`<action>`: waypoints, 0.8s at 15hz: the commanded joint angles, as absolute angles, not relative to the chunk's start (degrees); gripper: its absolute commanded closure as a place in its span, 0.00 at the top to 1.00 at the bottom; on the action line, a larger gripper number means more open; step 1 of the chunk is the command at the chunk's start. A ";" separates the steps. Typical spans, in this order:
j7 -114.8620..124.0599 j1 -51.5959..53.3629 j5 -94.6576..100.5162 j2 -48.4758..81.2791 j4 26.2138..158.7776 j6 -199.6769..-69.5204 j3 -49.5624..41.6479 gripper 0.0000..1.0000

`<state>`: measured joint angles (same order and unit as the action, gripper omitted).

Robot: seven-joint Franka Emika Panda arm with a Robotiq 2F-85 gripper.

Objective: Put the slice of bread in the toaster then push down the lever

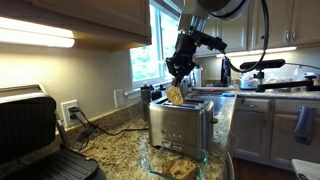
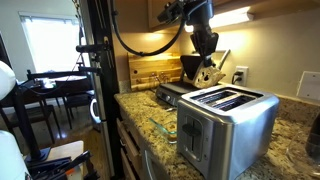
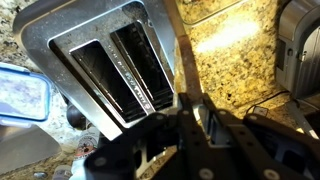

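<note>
The stainless-steel toaster (image 1: 182, 125) stands on the granite counter, and it also shows in the other exterior view (image 2: 225, 118). My gripper (image 1: 178, 82) hangs just above its top, shut on the slice of bread (image 1: 176, 96), which points downward. In the wrist view the slice of bread (image 3: 176, 50) shows edge-on as a thin brown strip running out from my gripper (image 3: 192, 105), to the right of the two open slots (image 3: 110, 65). A dark knob (image 3: 75, 118) at the toaster's end may be the lever.
A black-and-silver grill press (image 1: 30, 130) stands beside the toaster. A clear glass container (image 1: 180, 165) with more bread sits in front of it. A wooden cutting board (image 2: 155, 70) leans on the back wall. A power cord (image 1: 95, 125) runs to a wall outlet.
</note>
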<state>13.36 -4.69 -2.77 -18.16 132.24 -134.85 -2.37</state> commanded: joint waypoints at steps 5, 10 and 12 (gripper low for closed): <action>6.81 -4.53 -4.09 -19.27 131.36 -134.45 -4.30 0.05; 3.88 -4.52 -3.33 -19.45 131.66 -134.43 -4.45 0.05; 3.05 -4.48 -3.19 -19.68 131.94 -134.45 -4.34 0.05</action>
